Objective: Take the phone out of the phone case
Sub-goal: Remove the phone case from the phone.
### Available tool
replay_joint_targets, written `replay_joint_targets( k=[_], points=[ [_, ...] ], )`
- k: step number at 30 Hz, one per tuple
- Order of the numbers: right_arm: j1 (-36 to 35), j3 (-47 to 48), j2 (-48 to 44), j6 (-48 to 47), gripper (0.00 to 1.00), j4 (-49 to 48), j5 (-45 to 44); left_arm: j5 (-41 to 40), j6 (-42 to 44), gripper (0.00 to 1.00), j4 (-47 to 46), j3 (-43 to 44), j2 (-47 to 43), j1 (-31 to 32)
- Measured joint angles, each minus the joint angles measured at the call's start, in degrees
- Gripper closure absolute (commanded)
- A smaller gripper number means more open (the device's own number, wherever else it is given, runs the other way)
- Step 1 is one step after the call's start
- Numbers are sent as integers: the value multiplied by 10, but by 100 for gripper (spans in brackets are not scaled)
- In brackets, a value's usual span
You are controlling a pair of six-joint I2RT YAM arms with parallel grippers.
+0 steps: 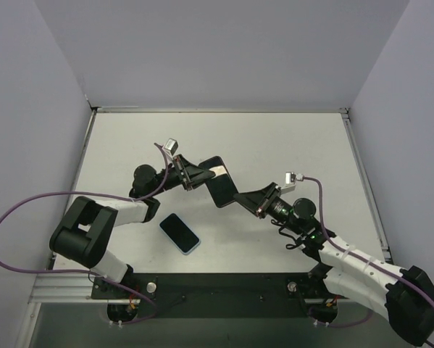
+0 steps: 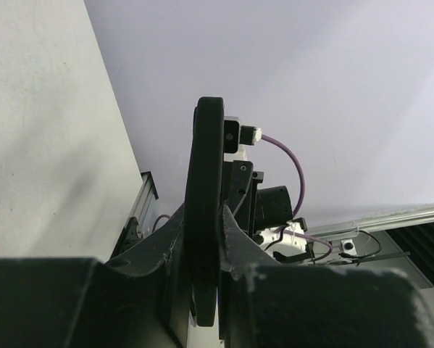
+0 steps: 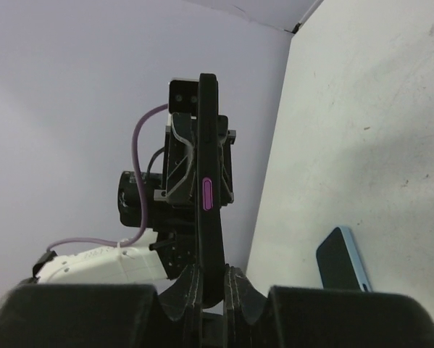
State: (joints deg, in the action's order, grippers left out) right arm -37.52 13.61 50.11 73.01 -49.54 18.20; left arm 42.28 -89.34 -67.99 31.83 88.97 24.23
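Note:
A black phone case (image 1: 218, 183) with a magenta side button is held in the air between both grippers. My left gripper (image 1: 201, 174) is shut on its upper left end, and my right gripper (image 1: 240, 197) is shut on its lower right end. In the left wrist view the case (image 2: 205, 167) stands edge-on between the jaws of the left gripper (image 2: 206, 243). In the right wrist view it (image 3: 208, 130) stands edge-on in the right gripper (image 3: 211, 281). A phone (image 1: 179, 233) with a dark screen and light blue edge lies flat on the table; it also shows in the right wrist view (image 3: 343, 259).
The white table (image 1: 296, 145) is walled by grey panels on three sides. A metal rail (image 1: 64, 290) and the arm bases run along the near edge. Purple cables loop from both wrists.

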Motion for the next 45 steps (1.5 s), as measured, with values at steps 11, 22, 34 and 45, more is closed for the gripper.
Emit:
replay_joint_targets(
  k=[11, 22, 34, 45],
  points=[
    [6, -35, 162, 109, 100, -230, -10, -31, 0, 100, -3, -12, 11, -16],
    [9, 37, 191, 179, 100, -222, -67, -96, -84, 100, -21, 6, 16, -23],
    [13, 148, 217, 230, 100, -248, -94, -149, -105, 100, -23, 81, -27, -27],
    [23, 196, 243, 267, 100, -257, -99, -170, -109, 100, -12, 123, -28, -27]
  ],
)
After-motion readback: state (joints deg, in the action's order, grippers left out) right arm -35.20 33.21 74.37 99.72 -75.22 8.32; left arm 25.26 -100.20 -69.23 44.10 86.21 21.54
